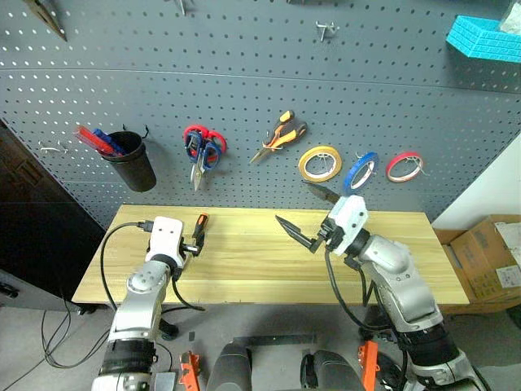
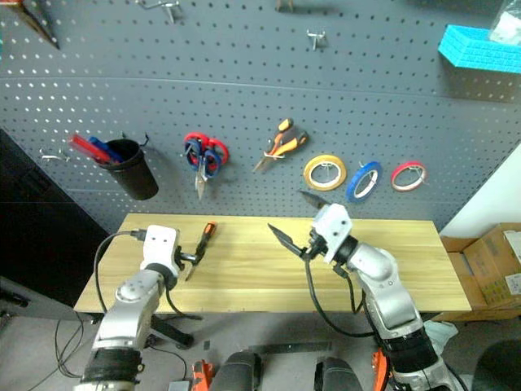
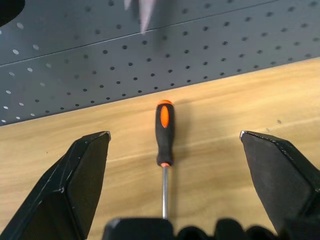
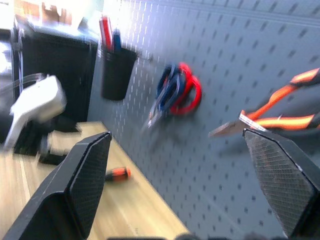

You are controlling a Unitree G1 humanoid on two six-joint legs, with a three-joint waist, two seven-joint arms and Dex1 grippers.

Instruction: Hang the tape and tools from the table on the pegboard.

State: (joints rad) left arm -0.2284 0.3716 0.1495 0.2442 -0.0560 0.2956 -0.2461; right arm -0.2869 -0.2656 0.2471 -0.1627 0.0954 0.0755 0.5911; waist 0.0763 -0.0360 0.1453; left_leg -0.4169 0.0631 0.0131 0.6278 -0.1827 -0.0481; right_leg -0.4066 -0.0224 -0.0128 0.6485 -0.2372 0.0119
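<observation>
A: Where's the screwdriver [image 3: 164,134]?
B: Flat on the table [image 1: 260,261], near the pegboard [image 1: 244,90], below and a bit left of the scissors pair. Its orange-and-black handle points toward the pegboard; the shaft points back toward the table's front edge.

A: And the left gripper [image 3: 175,165]?
B: Just in front of the screwdriver, low over the table. Its fingers [image 3: 80,180] are spread wide, one on each side of the shaft, not touching it. It grips nothing.

A: The right gripper [image 1: 313,218]?
B: Right of the screwdriver, raised above the middle of the table, aimed toward the pegboard. Fingers [image 4: 85,175] spread wide too, with nothing between them.

A: What hangs on the pegboard?
B: Up and right from the screwdriver: the dark-handled scissors [image 1: 195,155] hang together with the red scissors [image 1: 213,147] on one spot, blades down. Farther right are the pliers [image 1: 281,137], tilted, jaws down-left. Beyond them, a row of three rolls: yellow roll [image 1: 319,163], then the blue tape [image 1: 361,170], then the red roll [image 1: 404,166].

A: Anything left of the screwdriver?
B: Up and left, a black cup [image 1: 133,160] hangs on the pegboard, holding red and blue items.
</observation>
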